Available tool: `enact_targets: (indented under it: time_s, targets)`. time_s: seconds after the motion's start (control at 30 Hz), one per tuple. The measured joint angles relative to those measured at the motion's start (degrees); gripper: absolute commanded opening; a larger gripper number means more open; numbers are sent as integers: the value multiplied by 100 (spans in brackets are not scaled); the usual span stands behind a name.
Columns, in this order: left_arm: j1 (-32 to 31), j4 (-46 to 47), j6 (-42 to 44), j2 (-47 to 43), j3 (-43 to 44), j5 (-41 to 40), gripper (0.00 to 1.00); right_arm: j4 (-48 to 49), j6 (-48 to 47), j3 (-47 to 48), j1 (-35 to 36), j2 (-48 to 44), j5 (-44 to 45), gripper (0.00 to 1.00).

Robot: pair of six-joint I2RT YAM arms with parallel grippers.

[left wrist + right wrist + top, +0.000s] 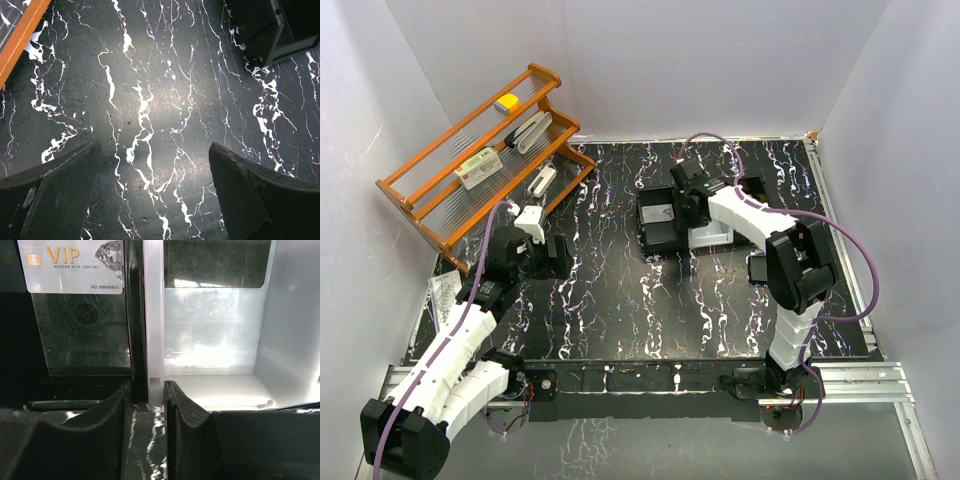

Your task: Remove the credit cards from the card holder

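Pinching centre ridge of card holder [210, 340] with right tool [148, 390], nearly closed | left tool [155, 165] spread wide, empty, above worktop [160, 75] near left edge

The VIP card [75, 267] has its top cut off by the right wrist view's edge. From above, the right arm [750, 210] covers most of what's beneath it, and the bits on the orange rack [542, 78] far left are too tiny to name.

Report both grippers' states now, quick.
Left gripper: open, holding nothing.
Right gripper: closed on the thin pale edge of the card holder.
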Motion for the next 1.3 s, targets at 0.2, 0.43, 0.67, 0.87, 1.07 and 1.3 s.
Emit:
enact_targets:
  time_s: [0.2, 0.43, 0.67, 0.87, 1.07, 1.3]
  targets:
    - [0, 0, 0, -7, 0, -85, 89, -160, 673, -131, 647, -131, 109, 20]
    - [0, -2, 2, -57, 0, -144, 89, -243, 1320, -131, 1180, -131, 422, 20]
    - [0, -4, 20, -66, 0, -195, 90, -286, 1722, -125, 1547, -125, 581, 21]
    - [0, -4, 22, -116, 0, -286, 90, -407, 2057, 81, 1849, 22, 649, 23]
    - [0, -4, 22, -116, 0, -310, 90, -415, 2221, 374, 1969, 249, 651, 24]
    - [0, -4, 22, -122, 0, -393, 90, -415, 2284, 557, 2063, 387, 640, 27]
